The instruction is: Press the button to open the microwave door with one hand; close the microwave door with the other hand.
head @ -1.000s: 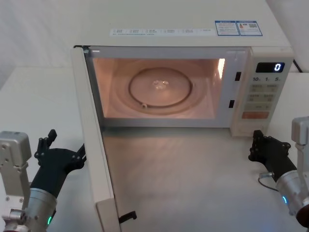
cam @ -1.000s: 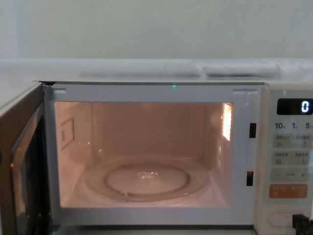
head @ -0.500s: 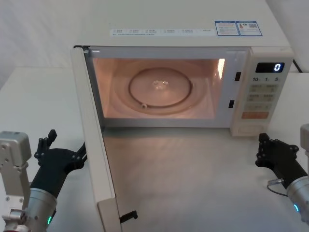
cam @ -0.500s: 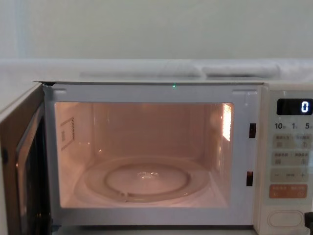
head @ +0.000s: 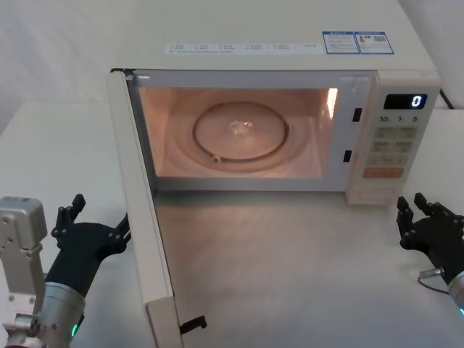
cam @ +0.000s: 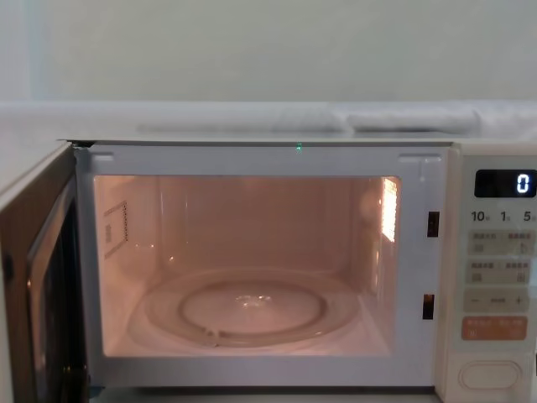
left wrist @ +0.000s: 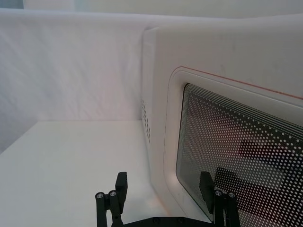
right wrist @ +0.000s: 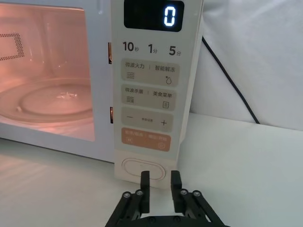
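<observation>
The microwave door (head: pixel 141 217) stands swung wide open on the left, its edge pointing toward the near side. The left gripper (head: pixel 93 230) sits just left of the door's outer face, fingers spread apart and empty; the left wrist view has the dotted glass window (left wrist: pixel 246 156) close beside one finger. The button (right wrist: pixel 144 168) lies at the bottom of the control panel, far right. The right gripper (right wrist: pixel 161 191) is near it but apart, fingers narrowly parted, holding nothing.

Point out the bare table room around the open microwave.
Bare table lies between the open microwave door and the right pincer. Left of the door it is tighter: the left pincer sits close to the door's outer face.
</observation>
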